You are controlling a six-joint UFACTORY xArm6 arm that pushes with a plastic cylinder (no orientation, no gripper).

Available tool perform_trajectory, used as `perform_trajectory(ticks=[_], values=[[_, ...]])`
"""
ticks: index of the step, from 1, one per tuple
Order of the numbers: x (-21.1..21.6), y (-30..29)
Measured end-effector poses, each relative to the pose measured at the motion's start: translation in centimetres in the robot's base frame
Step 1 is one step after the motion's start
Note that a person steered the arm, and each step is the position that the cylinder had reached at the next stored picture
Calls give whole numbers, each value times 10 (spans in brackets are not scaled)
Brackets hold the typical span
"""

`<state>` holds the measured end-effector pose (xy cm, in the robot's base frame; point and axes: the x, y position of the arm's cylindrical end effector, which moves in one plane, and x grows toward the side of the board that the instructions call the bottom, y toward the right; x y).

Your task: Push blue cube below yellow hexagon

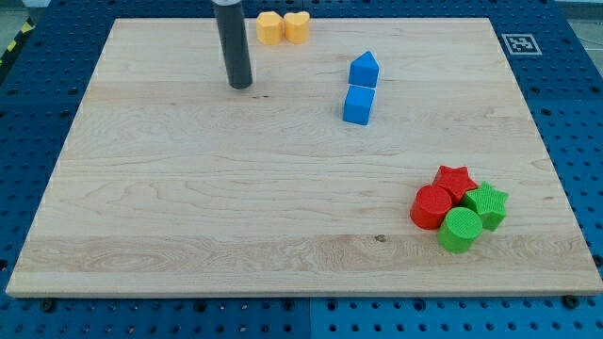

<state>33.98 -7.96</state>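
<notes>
Blue cube (pixel 358 105) touches a blue triangle block (pixel 364 70); my tip (pixel 241 85), holding nothing, stands well left

The pale wooden table (pixel 188 207) shows fine lengthwise grain and a smooth, matt finish. The blue plastic cube (pixel 358 105) to the view's right of my tip (pixel 240 85) looks smooth with a slight sheen, like the yellow plastic hexagon (pixel 269 28) above it. The dark cylindrical rod (pixel 233 42) looks matt. The blue perforated surface (pixel 575 122) around the table appears painted and smooth.
</notes>
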Motion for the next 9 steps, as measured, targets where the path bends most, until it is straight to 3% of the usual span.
perform_trajectory(ticks=[3, 5, 6, 8, 9], values=[[69, 102], [72, 107], [94, 119], [103, 203], [83, 225]])
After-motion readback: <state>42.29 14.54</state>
